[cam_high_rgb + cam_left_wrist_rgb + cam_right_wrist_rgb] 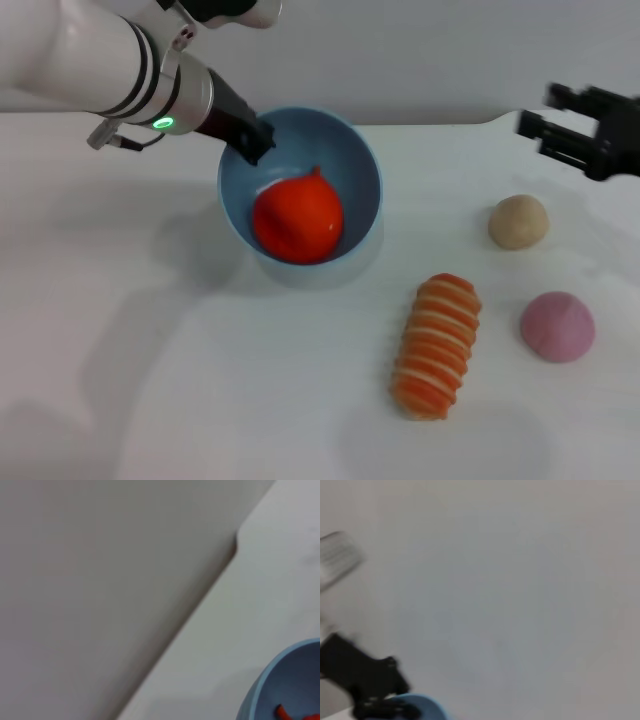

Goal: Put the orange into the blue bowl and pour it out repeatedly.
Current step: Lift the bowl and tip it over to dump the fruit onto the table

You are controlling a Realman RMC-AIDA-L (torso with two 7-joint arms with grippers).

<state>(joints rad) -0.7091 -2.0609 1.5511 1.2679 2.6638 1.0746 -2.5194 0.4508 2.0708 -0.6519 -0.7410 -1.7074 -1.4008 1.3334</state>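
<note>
From my head camera, my left pincer [256,138] is clamped on the far-left rim of the blue bowl [355,155], which looks tipped toward me, with the orange [298,221] resting low inside against the near wall. My right pincer [545,125] hangs well apart at the far right, its fingers spread and holding nothing. A tan ball [518,221], a pink ball [557,326] and a striped loaf [436,345] lie on the white table [150,380], clear of the bowl.

In my left wrist view only a corner of the blue bowl [270,680] shows, with a sliver of the orange [285,712] inside; my own fingers are out of sight there.

My right wrist view catches the left pincer [375,690] far off, at the bowl's rim [425,702].

I judge that I am in the pour. To do it well I should keep the rim pinched firmly and roll my wrist slowly, so the fruit slides out over the near lip toward open table, not toward the loaf.
</note>
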